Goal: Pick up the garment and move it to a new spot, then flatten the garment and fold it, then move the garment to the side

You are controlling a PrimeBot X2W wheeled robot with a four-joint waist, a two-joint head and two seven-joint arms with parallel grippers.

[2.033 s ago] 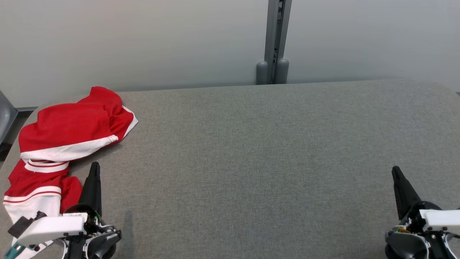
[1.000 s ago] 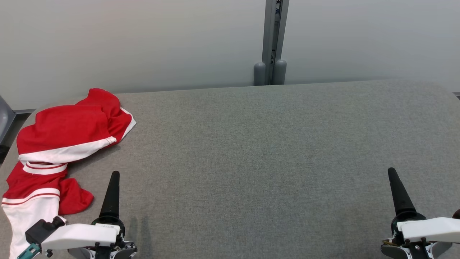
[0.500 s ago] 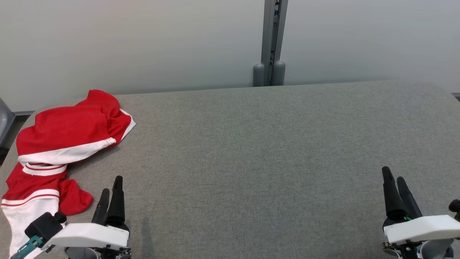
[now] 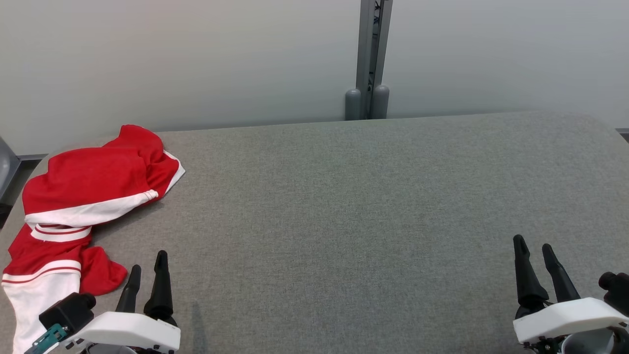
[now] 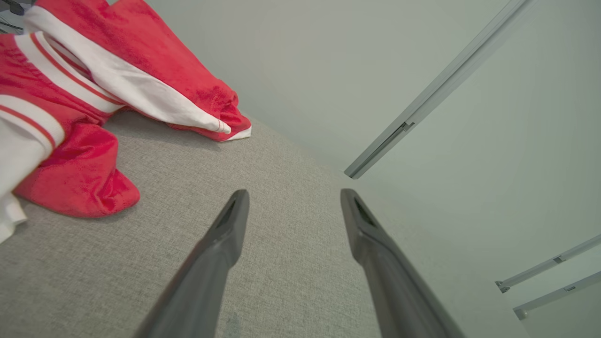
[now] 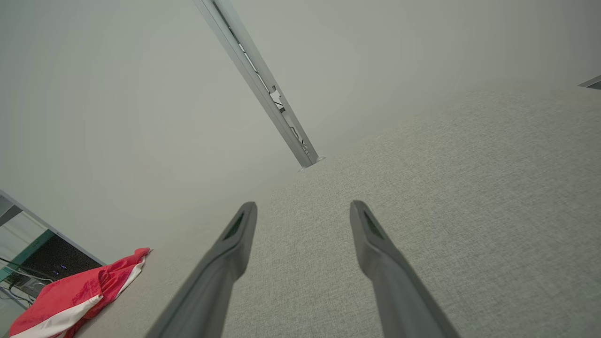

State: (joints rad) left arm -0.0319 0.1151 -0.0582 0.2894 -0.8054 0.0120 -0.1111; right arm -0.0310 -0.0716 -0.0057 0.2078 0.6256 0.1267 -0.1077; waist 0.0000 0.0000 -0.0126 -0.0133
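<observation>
Grey woven fabric covers the broad table (image 4: 344,196), which has rounded corners and backs onto a pale, plain wall (image 4: 196,59). At twelve o'clock, a grey metal post (image 4: 369,49) rises behind the table's far edge.

The garment (image 4: 88,182), red with white bands and thin red stripes, lies crumpled at about nine to ten o'clock on the table, close along its left edge. Its bunched red upper part reaches toward the far-left corner. A white section trails down toward eight o'clock, where it passes behind the left arm's white casing.

The left gripper (image 4: 148,261) hovers at seven o'clock with its two dark fingers pointing away from the robot. They are spread apart and grasp nothing. In the left wrist view, the nearest red fold sits at about nine o'clock from the fingertips, near them but apart, with bare grey fabric between.

The right gripper (image 4: 532,243) hangs at five o'clock, well apart from the garment. Its fingers are likewise parted and empty above the bare table.
</observation>
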